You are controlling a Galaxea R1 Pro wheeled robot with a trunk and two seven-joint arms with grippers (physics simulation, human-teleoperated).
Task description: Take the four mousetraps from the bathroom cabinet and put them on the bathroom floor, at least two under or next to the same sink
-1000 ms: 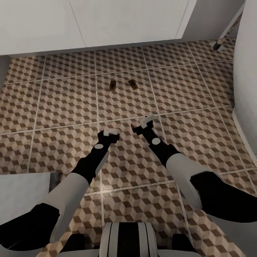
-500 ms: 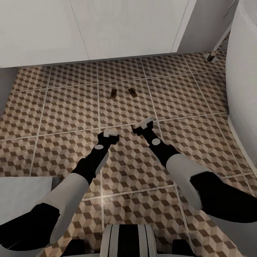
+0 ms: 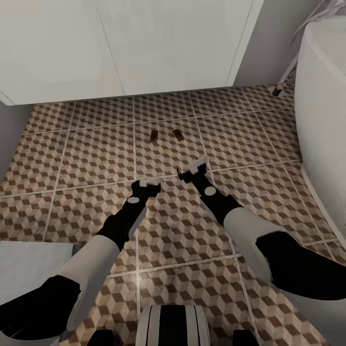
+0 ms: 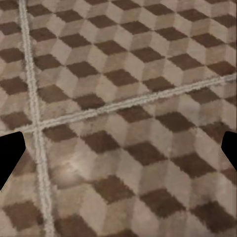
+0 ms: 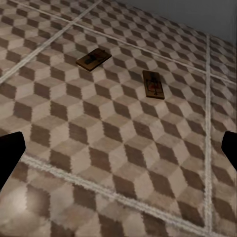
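Two mousetraps (image 3: 166, 135) lie on the bathroom floor (image 3: 96, 158) — left gripper (image 3: 149, 182) and right gripper (image 3: 192, 168) wide, empty; next, likely fetching the remaining two.

mousetraps (image 3: 166, 135) too small for detail

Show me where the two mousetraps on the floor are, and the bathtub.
left mousetrap (image 3: 154, 135), head view, middle of its board
right mousetrap (image 3: 178, 135), head view, middle of its board
bathtub (image 3: 321, 110), head view, its white outer wall
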